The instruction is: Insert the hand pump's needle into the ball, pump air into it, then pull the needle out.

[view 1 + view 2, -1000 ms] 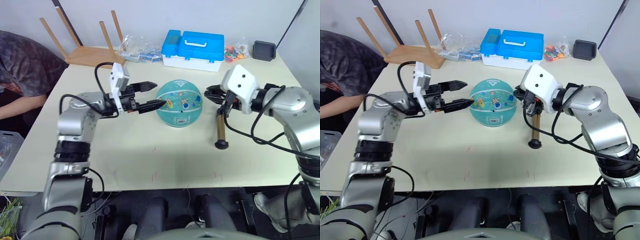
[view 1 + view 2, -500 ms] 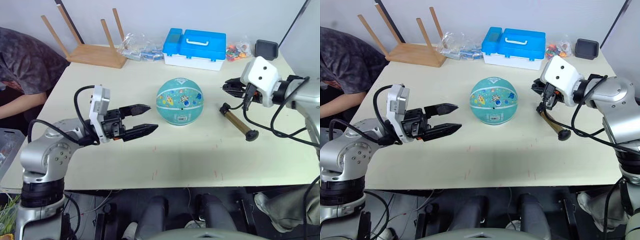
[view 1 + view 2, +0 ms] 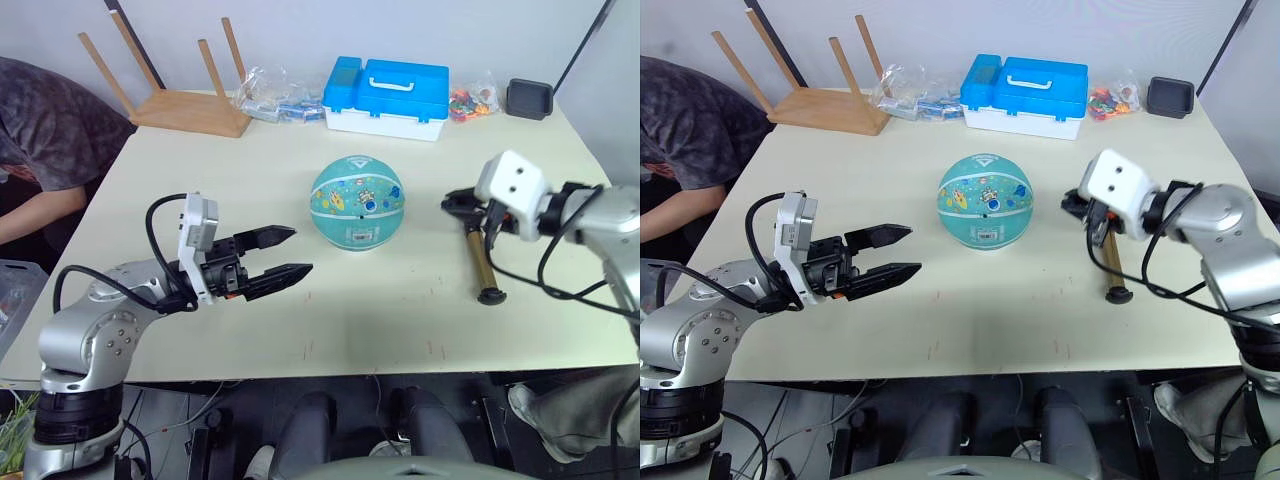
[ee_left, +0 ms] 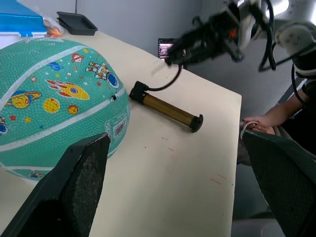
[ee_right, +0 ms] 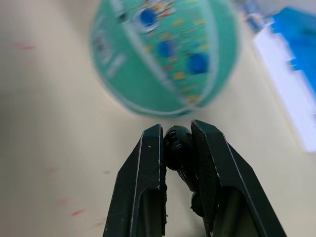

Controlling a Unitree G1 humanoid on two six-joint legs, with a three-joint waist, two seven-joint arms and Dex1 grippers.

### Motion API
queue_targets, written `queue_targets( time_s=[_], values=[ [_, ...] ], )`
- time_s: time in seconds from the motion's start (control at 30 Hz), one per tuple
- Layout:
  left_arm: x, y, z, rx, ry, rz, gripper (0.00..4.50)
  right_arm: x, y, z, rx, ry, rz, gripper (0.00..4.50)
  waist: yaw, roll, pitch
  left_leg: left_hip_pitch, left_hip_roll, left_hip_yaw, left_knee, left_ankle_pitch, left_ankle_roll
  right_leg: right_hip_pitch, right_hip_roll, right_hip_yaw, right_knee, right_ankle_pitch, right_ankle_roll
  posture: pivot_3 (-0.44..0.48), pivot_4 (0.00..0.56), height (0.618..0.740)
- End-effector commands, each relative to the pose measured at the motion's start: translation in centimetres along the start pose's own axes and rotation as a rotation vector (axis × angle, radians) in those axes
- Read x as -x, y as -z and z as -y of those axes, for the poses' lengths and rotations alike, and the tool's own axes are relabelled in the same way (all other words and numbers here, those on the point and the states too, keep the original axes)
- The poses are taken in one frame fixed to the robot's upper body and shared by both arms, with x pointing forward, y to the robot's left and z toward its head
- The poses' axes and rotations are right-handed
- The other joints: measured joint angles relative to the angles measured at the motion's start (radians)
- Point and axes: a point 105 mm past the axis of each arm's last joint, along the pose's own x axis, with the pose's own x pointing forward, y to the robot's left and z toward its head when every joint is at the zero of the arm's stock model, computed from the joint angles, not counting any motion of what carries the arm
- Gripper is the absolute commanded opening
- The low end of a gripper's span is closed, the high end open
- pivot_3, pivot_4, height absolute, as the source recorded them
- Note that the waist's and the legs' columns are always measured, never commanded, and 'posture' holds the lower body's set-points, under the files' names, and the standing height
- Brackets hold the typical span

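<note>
From the head we see the round, glossy teal ball (image 3: 357, 202) mid-table and the slim bronze hand pump (image 3: 480, 265) lying right of it. Our left gripper (image 3: 283, 253) hovers, fingers spread. In the right wrist view, our right gripper (image 5: 176, 134) pinches the black hose fitting (image 5: 177, 146).

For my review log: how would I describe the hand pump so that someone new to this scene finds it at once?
Start at the teal ball in the middle of the pale table. On the robot's right of it, apart from the ball, lies the hand pump, flat on the tabletop. It is the slim bronze-gold cylinder with black ends, and a thin black hose rises from it to the right gripper.
</note>
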Motion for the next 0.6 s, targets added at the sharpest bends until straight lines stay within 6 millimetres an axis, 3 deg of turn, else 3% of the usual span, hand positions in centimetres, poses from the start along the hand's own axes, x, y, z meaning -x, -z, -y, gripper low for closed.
queue_targets(
  time_s=[0.03,0.3,0.6],
  values=[
    [0.2,-0.3,0.2,-0.036,0.004,-0.004,4.5,-0.5,-0.5,-1.0,0.055,-0.034,0.027,0.32,0.0,0.0,0.0,0.0,0.0,0.0,0.0,0.0,0.0,0.0,0.0,0.0,0.0,0.0,0.0,0.0,0.15,0.74],
    [0.3,0.4,0.6,-0.042,-0.003,-0.012,4.5,-3.7,1.2,-4.2,0.125,-0.191,-0.001,0.32,-0.001,0.0,0.0,0.002,0.0,0.001,0.0,0.0,0.0,0.001,0.001,0.001,0.001,0.0,0.0,0.0,0.15,0.74],
    [0.4,1.5,1.4,-0.039,-0.029,-0.02,4.5,-6.5,2.1,-4.9,0.101,-0.273,-0.008,0.32,-0.001,0.0,0.0,0.003,0.001,0.002,0.0,0.0,0.0,0.001,0.001,0.003,0.001,0.0,0.0,0.0,0.15,0.74]
  ],
)
